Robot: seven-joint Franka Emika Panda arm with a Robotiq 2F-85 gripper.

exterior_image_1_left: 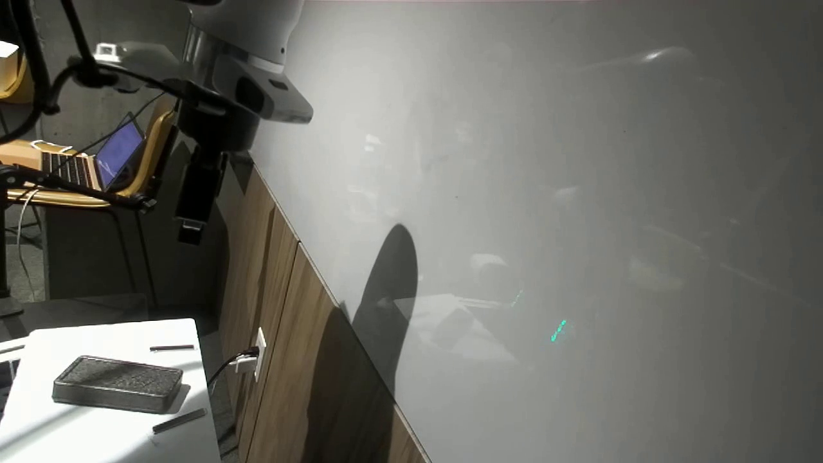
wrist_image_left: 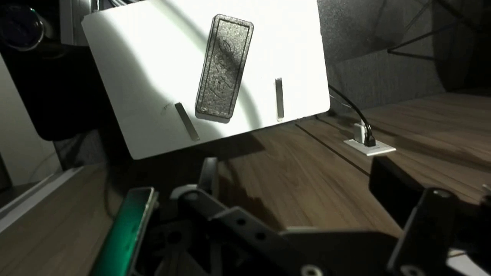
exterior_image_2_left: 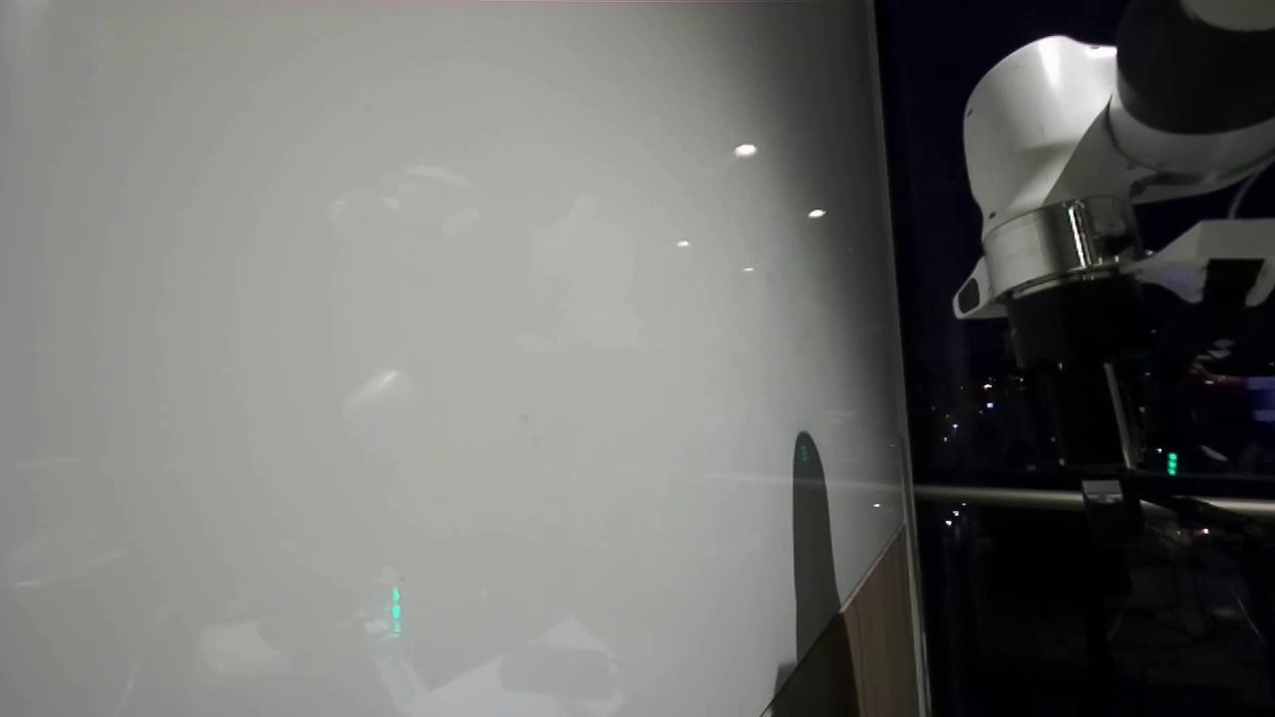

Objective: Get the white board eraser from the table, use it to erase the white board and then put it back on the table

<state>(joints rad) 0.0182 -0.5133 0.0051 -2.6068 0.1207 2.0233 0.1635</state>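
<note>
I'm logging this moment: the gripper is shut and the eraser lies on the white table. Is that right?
Not quite: the gripper is open, its fingers wide apart, as the wrist view shows. The eraser does lie on the white table.

An office or meeting room is indicated; which of the two cannot be told. In both exterior views, much of the wall is taken up by a glossy whiteboard point(exterior_image_1_left: 578, 161), below which wood panelling point(exterior_image_1_left: 289, 321) is fitted with a wall socket point(exterior_image_1_left: 260, 357). On a white table point(exterior_image_1_left: 116, 339) near it, a board eraser point(exterior_image_1_left: 119, 382) is placed. Further back, an open laptop point(exterior_image_1_left: 119, 154) is seen on what is apparently a yellow chair point(exterior_image_1_left: 154, 145). A touch of the lab is lent by the robot arm point(exterior_image_2_left: 1031, 129). In an exterior view, small lights point(exterior_image_2_left: 989, 404) are seen in darkness past the whiteboard's edge.
</note>
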